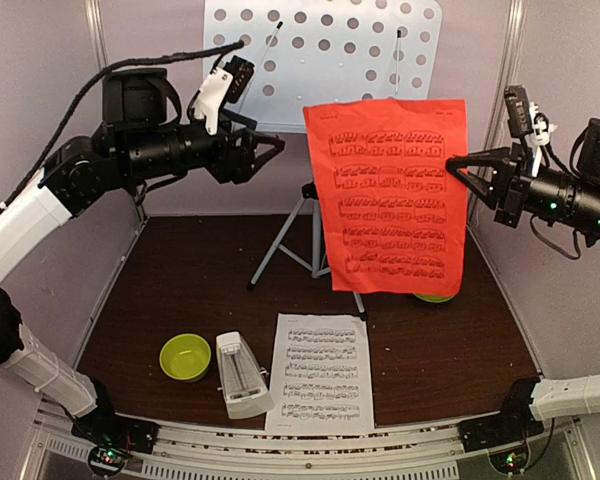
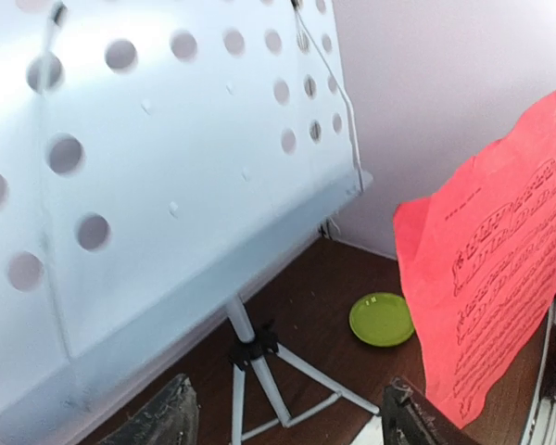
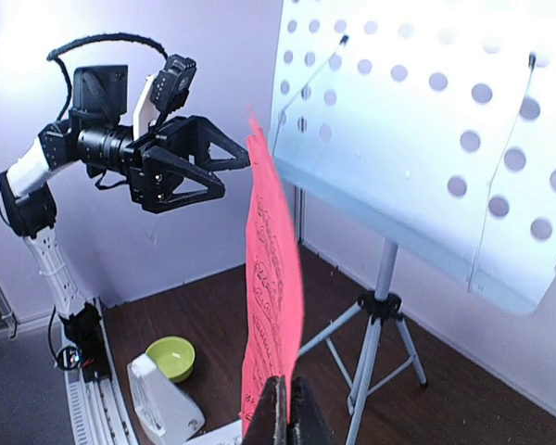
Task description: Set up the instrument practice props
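Note:
The red sheet (image 1: 390,195) of printed music hangs upright in the air in front of the perforated pale music stand (image 1: 320,50). My right gripper (image 1: 458,170) is shut on the sheet's right edge; in the right wrist view the paper (image 3: 273,278) rises edge-on from the closed jaws (image 3: 287,413). Left of the sheet, my left gripper (image 1: 270,150) is open and holds nothing; its fingertips (image 2: 162,422) frame the stand's tripod (image 2: 250,357). Flat on the table near the front lies the white sheet (image 1: 320,372). Beside it stands the white metronome (image 1: 242,375).
A lime-green bowl (image 1: 185,357) sits left of the metronome. A lime-green plate (image 2: 382,319) lies on the table behind the red sheet, mostly hidden in the top view. Pale walls close in the back and both sides.

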`<state>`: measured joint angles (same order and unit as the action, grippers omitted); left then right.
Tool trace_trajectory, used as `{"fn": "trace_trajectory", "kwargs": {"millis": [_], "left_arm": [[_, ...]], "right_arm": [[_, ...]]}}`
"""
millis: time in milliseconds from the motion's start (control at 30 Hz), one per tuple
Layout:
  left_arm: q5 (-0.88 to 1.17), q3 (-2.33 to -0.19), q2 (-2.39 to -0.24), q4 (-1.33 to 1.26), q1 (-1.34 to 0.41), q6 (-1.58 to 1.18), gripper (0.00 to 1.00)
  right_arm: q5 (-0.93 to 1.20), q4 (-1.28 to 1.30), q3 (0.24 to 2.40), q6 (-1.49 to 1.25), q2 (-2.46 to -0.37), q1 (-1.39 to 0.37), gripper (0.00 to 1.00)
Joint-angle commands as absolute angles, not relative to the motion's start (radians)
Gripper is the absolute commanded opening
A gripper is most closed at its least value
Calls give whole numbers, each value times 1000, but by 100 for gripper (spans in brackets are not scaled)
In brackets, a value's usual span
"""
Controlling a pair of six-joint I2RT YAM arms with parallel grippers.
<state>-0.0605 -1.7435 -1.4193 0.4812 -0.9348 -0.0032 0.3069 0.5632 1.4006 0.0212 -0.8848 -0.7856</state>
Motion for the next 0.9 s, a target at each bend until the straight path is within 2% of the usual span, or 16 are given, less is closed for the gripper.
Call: {"fn": "trace_trajectory", "kwargs": {"millis": [0, 233, 567, 867], "left_arm": [[-174, -1872, -1442, 474, -939, -8, 70], [-416, -2008, -1509, 420, -966, 72, 71], [-602, -2211, -1683, 419, -977, 254, 70], [-686, -2275, -1757, 355, -971, 376, 60]], "right_arm": [[268, 448, 1516, 26, -935, -790, 0], [191, 323, 1678, 36, -1047, -790, 0], [67, 218, 1882, 24, -1228, -784, 0], [-45, 202, 2044, -25, -1363, -763, 0]]}}
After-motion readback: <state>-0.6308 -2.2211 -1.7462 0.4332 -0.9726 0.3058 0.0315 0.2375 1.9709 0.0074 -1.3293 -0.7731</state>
